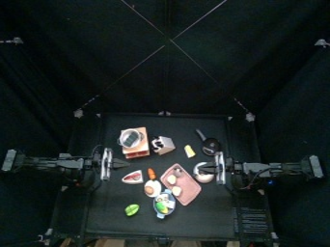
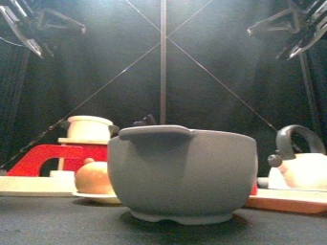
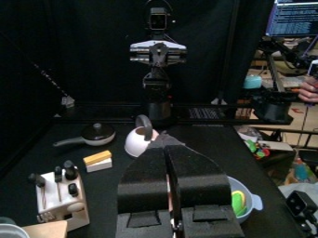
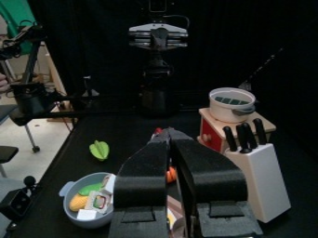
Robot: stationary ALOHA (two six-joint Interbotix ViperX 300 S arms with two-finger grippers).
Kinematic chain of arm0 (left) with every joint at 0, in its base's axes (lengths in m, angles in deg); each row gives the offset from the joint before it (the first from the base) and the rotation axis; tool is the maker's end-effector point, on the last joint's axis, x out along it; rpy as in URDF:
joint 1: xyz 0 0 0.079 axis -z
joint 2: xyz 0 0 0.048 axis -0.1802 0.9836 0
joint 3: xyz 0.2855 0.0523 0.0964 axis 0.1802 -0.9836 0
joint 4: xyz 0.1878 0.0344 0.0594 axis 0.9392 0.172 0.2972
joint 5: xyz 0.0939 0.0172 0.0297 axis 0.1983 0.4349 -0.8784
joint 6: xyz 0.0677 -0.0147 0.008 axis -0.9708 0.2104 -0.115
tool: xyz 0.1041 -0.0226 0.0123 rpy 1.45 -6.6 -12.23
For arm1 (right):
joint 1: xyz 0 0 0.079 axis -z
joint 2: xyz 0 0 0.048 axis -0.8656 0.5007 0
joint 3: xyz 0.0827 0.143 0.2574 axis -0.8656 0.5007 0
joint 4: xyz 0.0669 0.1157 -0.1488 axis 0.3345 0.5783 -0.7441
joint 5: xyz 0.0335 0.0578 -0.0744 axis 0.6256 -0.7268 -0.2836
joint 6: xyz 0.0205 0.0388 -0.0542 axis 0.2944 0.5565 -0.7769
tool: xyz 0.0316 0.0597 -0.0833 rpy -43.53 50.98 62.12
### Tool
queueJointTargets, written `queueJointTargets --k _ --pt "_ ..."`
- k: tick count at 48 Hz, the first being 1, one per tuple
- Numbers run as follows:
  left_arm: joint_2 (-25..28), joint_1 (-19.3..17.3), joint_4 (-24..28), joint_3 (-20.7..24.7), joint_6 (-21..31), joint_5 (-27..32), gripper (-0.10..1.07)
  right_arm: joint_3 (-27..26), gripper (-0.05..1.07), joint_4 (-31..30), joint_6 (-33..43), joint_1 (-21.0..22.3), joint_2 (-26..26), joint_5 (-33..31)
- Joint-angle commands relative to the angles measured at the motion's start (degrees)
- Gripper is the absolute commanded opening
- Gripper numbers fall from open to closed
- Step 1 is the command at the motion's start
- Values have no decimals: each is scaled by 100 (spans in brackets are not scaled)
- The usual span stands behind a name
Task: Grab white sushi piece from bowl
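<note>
Seen from above, crowded black table point(image 1: 96, 164) at frame centre. Blue bowl point(image 1: 160, 205) low in the middle, holding small food pieces; white sushi piece too small to single out, its long axis unclear. Around the bowl: green item point(image 1: 131, 208) at lower left, pink tray point(image 1: 177, 183) just above right, knife block point(image 1: 133, 141) further up. Grey pot point(image 2: 181, 175) filling the front view. No readable writing. Left gripper point(image 3: 169, 160) pinched closed, empty. Right gripper point(image 4: 166, 139) likewise closed, holding nothing.

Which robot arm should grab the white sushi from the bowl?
Probably the right. Its wrist camera sees into the bowl, with the white sushi piece beside its fingers; the left one catches only the bowl's edge.
</note>
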Motion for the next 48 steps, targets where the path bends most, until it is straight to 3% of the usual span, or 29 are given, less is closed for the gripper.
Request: queueJointTargets --k 1,8,19,33,48 --pt "70 0 -18 9 -26 -114 -6 -193 1 105 88 18 193 79" --pt "70 9 -18 53 -26 -105 -3 -677 3 369 387 -18 809 132" --pt "70 97 -18 53 -18 -62 -3 -1723 4 475 738 -141 2241 9" --pt "97 176 53 -62 -35 -79 -3 -2188 4 1310 738 -615 3437 -466" --pt "1143 202 659 44 -44 -62 -3 -2531 6 1529 729 -905 4412 -773"
